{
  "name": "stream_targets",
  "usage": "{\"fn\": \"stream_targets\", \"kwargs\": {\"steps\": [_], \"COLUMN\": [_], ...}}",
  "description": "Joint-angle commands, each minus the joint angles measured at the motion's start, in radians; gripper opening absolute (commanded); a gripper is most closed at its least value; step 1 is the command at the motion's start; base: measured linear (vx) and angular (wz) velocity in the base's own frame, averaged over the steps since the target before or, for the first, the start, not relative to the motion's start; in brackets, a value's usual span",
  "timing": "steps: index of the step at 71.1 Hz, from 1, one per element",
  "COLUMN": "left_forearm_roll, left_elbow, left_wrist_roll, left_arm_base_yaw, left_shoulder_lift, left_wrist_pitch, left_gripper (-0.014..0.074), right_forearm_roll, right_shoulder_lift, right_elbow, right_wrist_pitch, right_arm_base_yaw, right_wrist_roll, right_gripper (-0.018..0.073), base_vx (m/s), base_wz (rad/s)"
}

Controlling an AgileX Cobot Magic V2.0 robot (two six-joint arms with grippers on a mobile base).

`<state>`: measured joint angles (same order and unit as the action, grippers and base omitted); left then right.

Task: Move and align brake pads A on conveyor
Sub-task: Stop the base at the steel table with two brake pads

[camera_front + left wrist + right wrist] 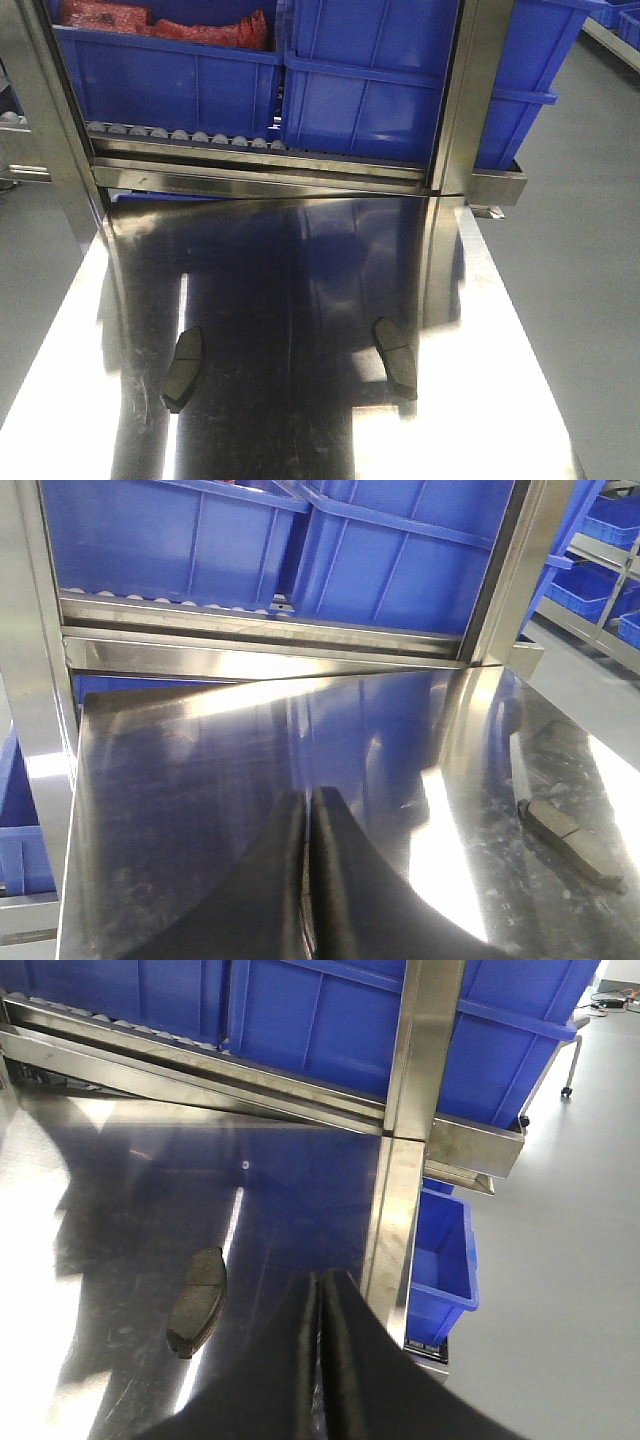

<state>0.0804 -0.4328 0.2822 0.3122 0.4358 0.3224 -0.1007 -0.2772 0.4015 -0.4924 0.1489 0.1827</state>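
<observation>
Two brake pads A lie flat on the shiny steel table (300, 300): one at the left (183, 368), one at the right (395, 357), both lengthwise, pointing away from me. Neither gripper shows in the front view. In the left wrist view my left gripper (308, 796) is shut and empty above the table, and a pad (562, 827) lies well off to its right. My right gripper (320, 1278) is also shut and empty, with a pad (197, 1300) on the steel to its left. The conveyor is in view.
A steel rack with blue bins (370, 90) on rollers stands across the table's far edge, its right post (470, 100) rising from the table. One bin holds red parts (160, 25). A small blue bin (445, 1260) sits on the grey floor (590, 250) beside the table.
</observation>
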Motion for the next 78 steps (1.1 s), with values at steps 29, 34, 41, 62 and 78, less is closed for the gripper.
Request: {"fn": "stream_targets", "kwargs": {"steps": [29, 34, 41, 62, 78], "left_forearm_roll": [0.002, 0.002, 0.002, 0.002, 0.002], "left_elbow": [-0.025, -0.025, -0.025, -0.025, -0.025], "left_wrist_roll": [0.0, 0.0, 0.0, 0.0, 0.0], "left_arm_base_yaw": [0.003, 0.003, 0.003, 0.003, 0.003], "left_shoulder_lift": [0.005, 0.005, 0.005, 0.005, 0.005], "left_wrist_pitch": [-0.08, -0.075, -0.06, -0.042, -0.043], "left_gripper": [0.005, 0.014, 0.0323, 0.0726, 0.0696], "right_forearm_roll": [0.001, 0.001, 0.001, 0.001, 0.001], "right_shoulder_lift": [-0.007, -0.007, -0.007, -0.007, -0.007], "right_elbow": [0.025, 0.025, 0.025, 0.025, 0.025], "right_wrist_pitch": [0.072, 0.072, 0.072, 0.072, 0.072], "right_arm_base_yaw": [-0.003, -0.003, -0.003, -0.003, -0.003], "right_wrist_roll": [0.006, 0.006, 0.006, 0.006, 0.006], "right_gripper": [-0.0009, -0.0009, -0.0009, -0.0009, -0.0009], "base_vx": [0.0, 0.0, 0.0, 0.0, 0.0], "base_wz": [0.0, 0.0, 0.0, 0.0, 0.0]}}
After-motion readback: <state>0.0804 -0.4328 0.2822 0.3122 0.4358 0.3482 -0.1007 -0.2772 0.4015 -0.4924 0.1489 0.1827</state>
